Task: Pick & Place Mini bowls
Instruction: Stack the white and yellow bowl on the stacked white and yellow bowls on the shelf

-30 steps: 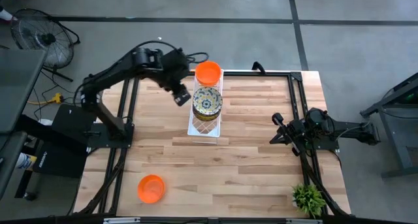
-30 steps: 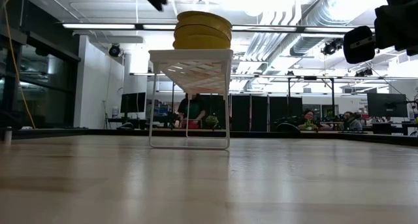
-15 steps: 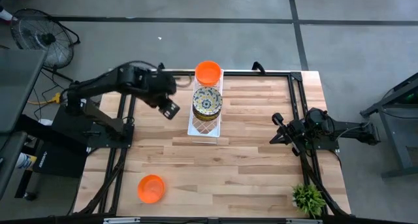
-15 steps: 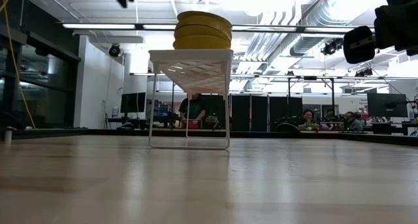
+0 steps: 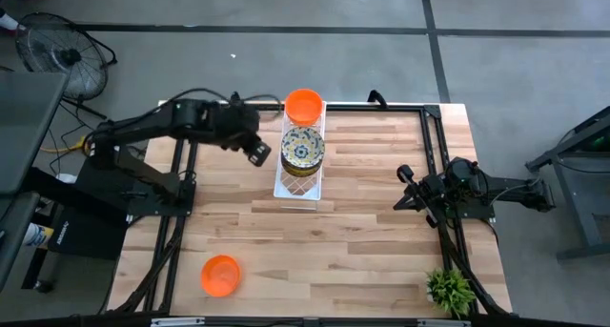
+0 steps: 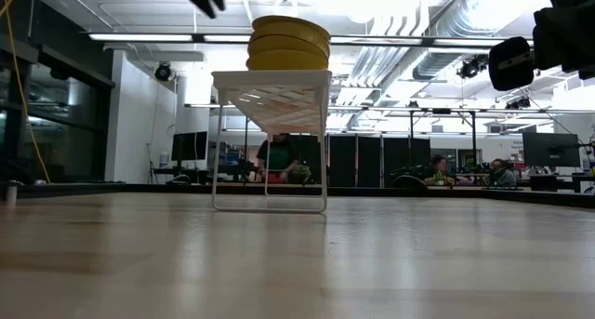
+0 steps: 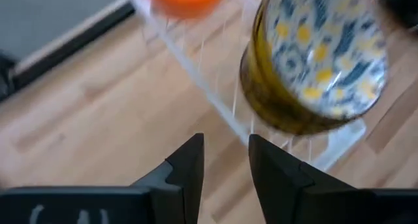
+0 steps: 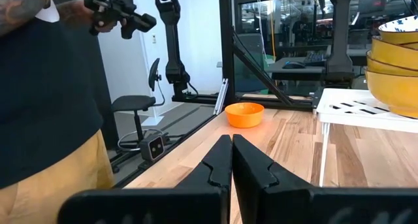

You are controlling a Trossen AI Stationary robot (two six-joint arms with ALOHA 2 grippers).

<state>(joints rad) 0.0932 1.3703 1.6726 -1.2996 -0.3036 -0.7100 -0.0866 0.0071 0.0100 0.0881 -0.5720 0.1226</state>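
Left claw [image 5: 257, 153]: hangs above the table [image 5: 362, 232] just beside the white lattice tray [image 5: 297, 186], on the tray's left side in the high view; fingers [image 7: 186, 168] parted with a narrow gap, nothing between them.
Right claw [image 5: 402, 189]: parked near the table's right edge, well apart from every bowl; fingers pressed together, holding nothing.
Patterned bowls [image 5: 303, 147]: a stack of cream floral bowls sits on the tray's middle; low view shows the stack raised on the tray's legs, well clear of the table.
Orange bowl on tray [image 5: 304, 105]: sits at the tray's far end, just beyond the stack.
Loose orange bowl [image 5: 220, 275]: alone on the table near the front-left corner, well apart from the tray.
Key relation: the loose bowl lies toward the front of the table from the left claw, on that arm's own side; the stack is right beside it.
Nearer arm: left, for both the stack and the loose bowl.
Judgement: a reach for the loose bowl means swinging away from the tray and coming down from above.
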